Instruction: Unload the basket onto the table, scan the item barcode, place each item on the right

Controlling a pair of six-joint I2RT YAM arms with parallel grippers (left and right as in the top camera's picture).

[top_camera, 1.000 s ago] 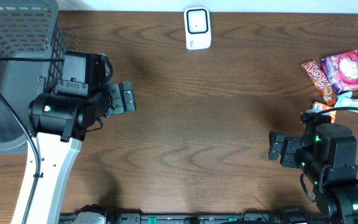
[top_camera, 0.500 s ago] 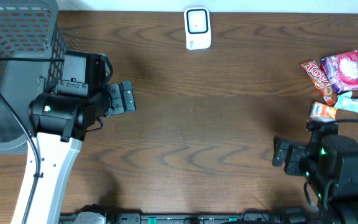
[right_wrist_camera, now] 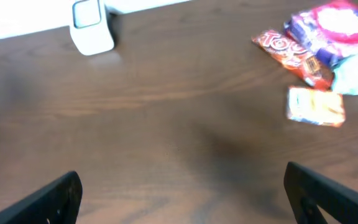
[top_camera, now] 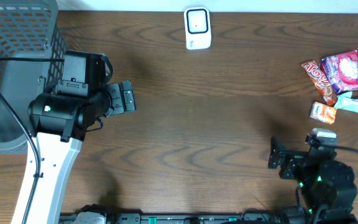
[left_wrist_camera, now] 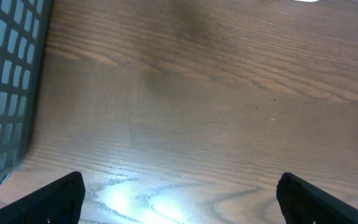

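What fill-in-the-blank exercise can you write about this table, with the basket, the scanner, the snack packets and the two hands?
1. The grey mesh basket stands beside the ___ arm.
2. The barcode scanner is ___ in colour.
3. The left hand and the right hand both stand ___, holding nothing.
4. Among the snacks, the small orange packet lies nearest to the ___ hand.

Missing words: left; white; open; right.

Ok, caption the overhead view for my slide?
Left gripper near basket and right gripper near snack packets, both open, empty; scanner at far edge of table.
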